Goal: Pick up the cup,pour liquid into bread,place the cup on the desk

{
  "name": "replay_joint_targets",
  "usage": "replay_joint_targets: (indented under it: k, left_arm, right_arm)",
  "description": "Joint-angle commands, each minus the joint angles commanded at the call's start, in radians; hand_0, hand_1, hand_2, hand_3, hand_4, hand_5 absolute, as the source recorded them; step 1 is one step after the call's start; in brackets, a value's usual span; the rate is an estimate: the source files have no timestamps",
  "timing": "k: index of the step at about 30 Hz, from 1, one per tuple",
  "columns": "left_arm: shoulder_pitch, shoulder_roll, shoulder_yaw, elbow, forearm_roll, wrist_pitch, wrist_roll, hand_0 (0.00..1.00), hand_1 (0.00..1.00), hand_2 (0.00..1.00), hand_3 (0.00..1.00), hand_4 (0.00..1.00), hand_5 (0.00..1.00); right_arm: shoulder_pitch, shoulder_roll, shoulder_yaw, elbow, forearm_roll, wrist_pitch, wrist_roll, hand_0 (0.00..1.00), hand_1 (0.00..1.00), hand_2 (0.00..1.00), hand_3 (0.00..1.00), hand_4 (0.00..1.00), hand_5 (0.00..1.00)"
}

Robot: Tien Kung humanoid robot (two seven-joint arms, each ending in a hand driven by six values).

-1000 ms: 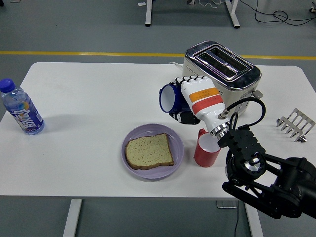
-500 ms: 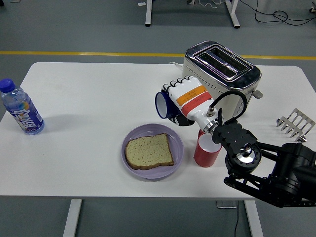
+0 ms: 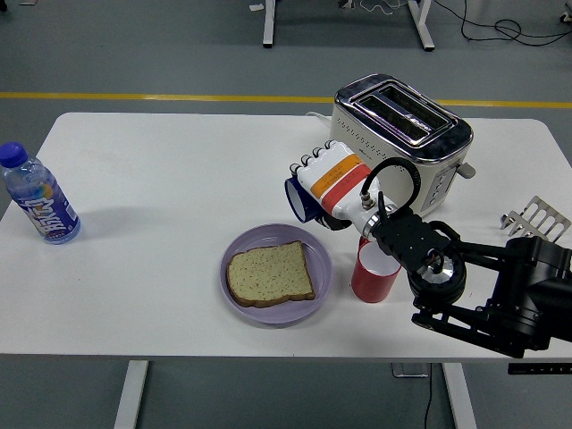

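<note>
- The blue cup (image 3: 299, 202) is tipped on its side just above the purple plate's (image 3: 322, 284) far rim, mouth facing left.
- The right hand (image 3: 329, 183) has its fingers wrapped around it.
- A bread slice (image 3: 268, 273) lies on the plate.
- A red cup (image 3: 374, 273) stands right of the plate, a toaster (image 3: 402, 134) behind it.

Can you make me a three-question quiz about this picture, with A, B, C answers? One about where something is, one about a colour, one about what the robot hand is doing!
1. Where is the water bottle?
A. near the table's left edge
B. on the toaster
C. on the plate

2. What colour is the cup standing beside the purple plate?
A. green
B. red
C. yellow

3. What is the right hand doing?
A. resting flat and empty
B. pressing the toaster lever
C. holding a blue cup tipped sideways

Answers:
1 A, the bottle stands far left.
2 B, the red cup stands right of the plate.
3 C, the fingers wrap the blue cup, its mouth facing left above the plate.
</note>
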Motion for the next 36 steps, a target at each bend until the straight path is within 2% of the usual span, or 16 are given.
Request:
replay_joint_targets:
  k: [10,16,23,29,36]
  left_arm:
    - [0.002,0.0,-0.002,0.0,0.001,0.0,0.002,0.679,0.683,0.698,0.542,0.251,0.998]
    - [0.005,-0.002,-0.005,0.0,0.005,0.001,0.003,0.679,0.683,0.698,0.542,0.251,0.998]
    - [0.01,-0.002,-0.011,0.0,0.017,0.001,0.008,0.679,0.683,0.698,0.542,0.251,0.998]
    - [0.013,-0.004,-0.018,0.0,0.028,0.001,0.011,0.679,0.683,0.698,0.542,0.251,0.998]
    - [0.017,-0.004,-0.022,0.0,0.037,-0.001,0.013,0.679,0.683,0.698,0.542,0.251,0.998]
  right_arm:
    - [0.058,-0.001,-0.069,0.004,0.0,0.053,-0.002,0.264,0.249,0.407,0.451,0.77,0.084]
    - [0.056,0.007,-0.072,0.008,0.0,0.053,-0.004,0.265,0.249,0.405,0.45,0.768,0.084]
    - [0.034,0.009,-0.048,0.021,0.0,0.028,-0.012,0.265,0.25,0.403,0.451,0.762,0.082]
    - [-0.017,-0.001,-0.001,0.037,0.0,-0.034,-0.014,0.268,0.251,0.403,0.452,0.756,0.078]
    - [-0.098,-0.027,0.087,0.077,0.158,-0.165,0.046,0.269,0.252,0.405,0.455,0.753,0.075]
